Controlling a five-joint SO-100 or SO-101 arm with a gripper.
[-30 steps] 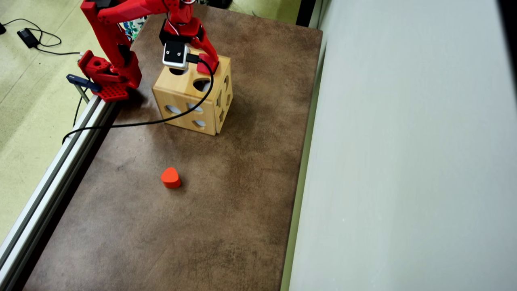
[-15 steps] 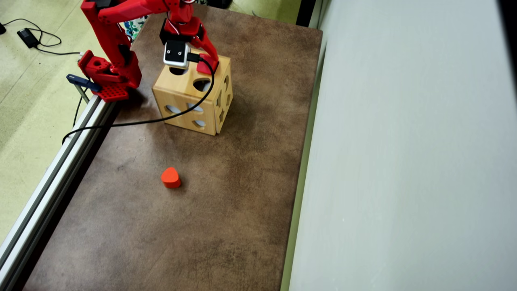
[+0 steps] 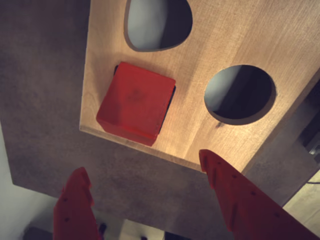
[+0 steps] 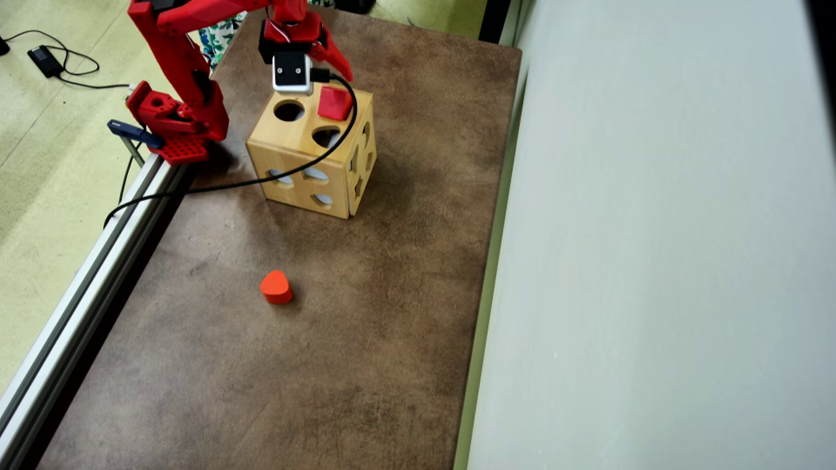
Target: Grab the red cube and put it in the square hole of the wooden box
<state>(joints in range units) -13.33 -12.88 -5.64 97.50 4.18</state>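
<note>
Gripper (image 3: 145, 172) has shifted a little since the earlier frame, leaving the cube (image 4: 334, 102) uncovered. Fingers spread, holding nothing, just past the box edge in the wrist view. Cube sits tilted in the square hole (image 3: 172, 95), a dark sliver along its side, most of it standing above the top face. Round hole (image 4: 289, 110) beside it, empty. Brown mottled surface (image 4: 366, 313); rounded triangular block (image 4: 275, 287) well apart from the box. Pale wall (image 4: 653, 261) on the right, metal rail (image 4: 85, 294) on the left.

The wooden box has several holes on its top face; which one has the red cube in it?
The square hole; the red cube sits tilted in it, the others gape empty.
</note>
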